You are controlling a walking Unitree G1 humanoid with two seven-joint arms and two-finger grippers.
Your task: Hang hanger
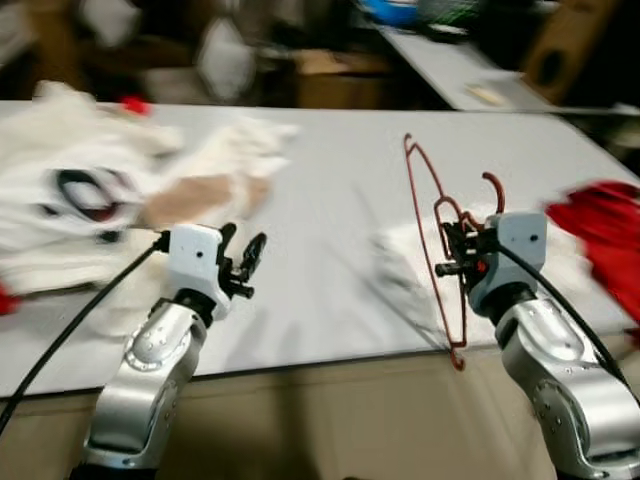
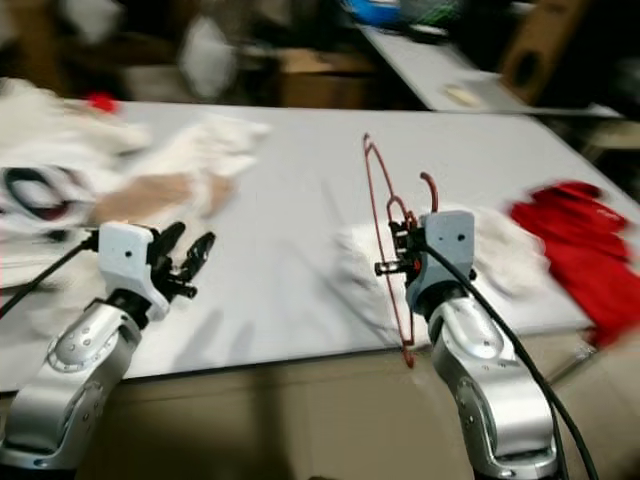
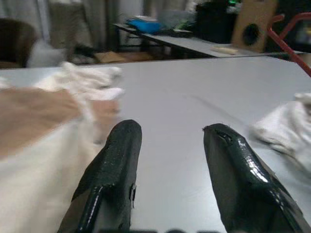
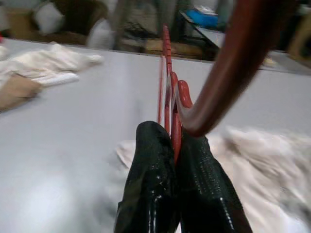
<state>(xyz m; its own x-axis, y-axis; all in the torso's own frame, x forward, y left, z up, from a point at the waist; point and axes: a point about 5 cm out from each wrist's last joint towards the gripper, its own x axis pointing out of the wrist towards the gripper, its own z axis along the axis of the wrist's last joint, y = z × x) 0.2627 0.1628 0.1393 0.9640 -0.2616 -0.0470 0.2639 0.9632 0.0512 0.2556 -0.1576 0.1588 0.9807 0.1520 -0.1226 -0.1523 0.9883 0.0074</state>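
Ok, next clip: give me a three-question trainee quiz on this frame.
1. True or false: the right tool is shut on the red hanger.
2. The left tool is: A) holding white cloth, B) open and holding nothing, C) gripping the hanger.
3. Fill in: the crumpled garment on the grey table at the robot's far right is ____ in colour.

Key: 1 true; 2 B; 3 red.
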